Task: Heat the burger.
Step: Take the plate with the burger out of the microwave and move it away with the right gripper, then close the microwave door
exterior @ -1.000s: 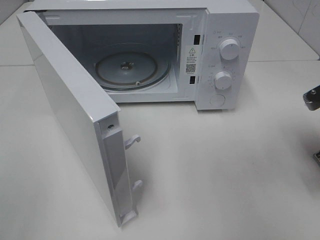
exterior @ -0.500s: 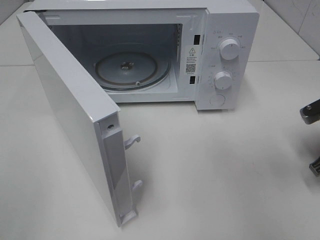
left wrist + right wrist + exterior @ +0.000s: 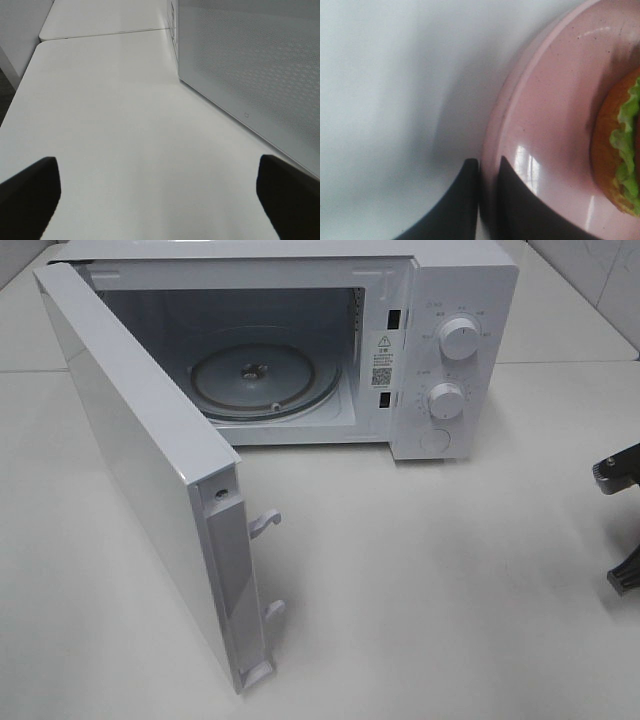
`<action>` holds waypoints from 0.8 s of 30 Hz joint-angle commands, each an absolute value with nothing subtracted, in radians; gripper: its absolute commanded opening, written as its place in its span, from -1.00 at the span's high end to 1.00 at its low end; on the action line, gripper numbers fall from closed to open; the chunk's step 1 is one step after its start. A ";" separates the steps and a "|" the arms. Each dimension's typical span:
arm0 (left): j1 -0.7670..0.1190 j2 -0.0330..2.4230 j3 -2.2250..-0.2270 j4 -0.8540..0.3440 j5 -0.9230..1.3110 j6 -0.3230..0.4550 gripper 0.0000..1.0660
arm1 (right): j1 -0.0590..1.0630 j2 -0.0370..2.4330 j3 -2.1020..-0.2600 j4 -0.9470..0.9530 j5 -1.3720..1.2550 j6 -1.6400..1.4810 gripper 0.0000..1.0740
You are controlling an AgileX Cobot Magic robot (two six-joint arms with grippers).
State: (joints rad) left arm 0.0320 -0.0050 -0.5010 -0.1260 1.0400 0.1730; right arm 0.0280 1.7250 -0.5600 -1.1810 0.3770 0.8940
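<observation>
**Burger on plate, seen only at the right wrist**

On the table [image 3: 420, 590], going left to right in the high view, the door [image 3: 140, 460] stands swung wide, its latch hooks toward the camera. Behind it the microwave [image 3: 440, 300] shows its cavity with a glass turntable [image 3: 265, 380], then two knobs [image 3: 459, 338] on the panel. At the far right edge, dark parts of the right arm [image 3: 618, 472] poke in; neither plate nor burger shows here.

The left wrist view adds the left gripper [image 3: 160, 187], fingers [image 3: 30, 192] spread wide over bare table, beside the door's dotted outer face.

The right wrist view alone shows the pink plate [image 3: 555, 100] with the burger [image 3: 615, 150] resting on it, partly cut off. The right gripper [image 3: 487, 175] pinches the plate's rim between near-closed fingers [image 3: 465, 200].
</observation>
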 commanded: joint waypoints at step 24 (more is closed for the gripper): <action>0.034 -0.024 -0.498 -0.128 1.035 0.170 -0.89 | 0.023 1.500 -0.594 -0.642 0.435 0.514 -0.40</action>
State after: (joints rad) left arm 0.0320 -0.0050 -0.5010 -0.1260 1.0400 0.1730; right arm 0.0280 1.5310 -0.5910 -0.7250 0.4130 0.6080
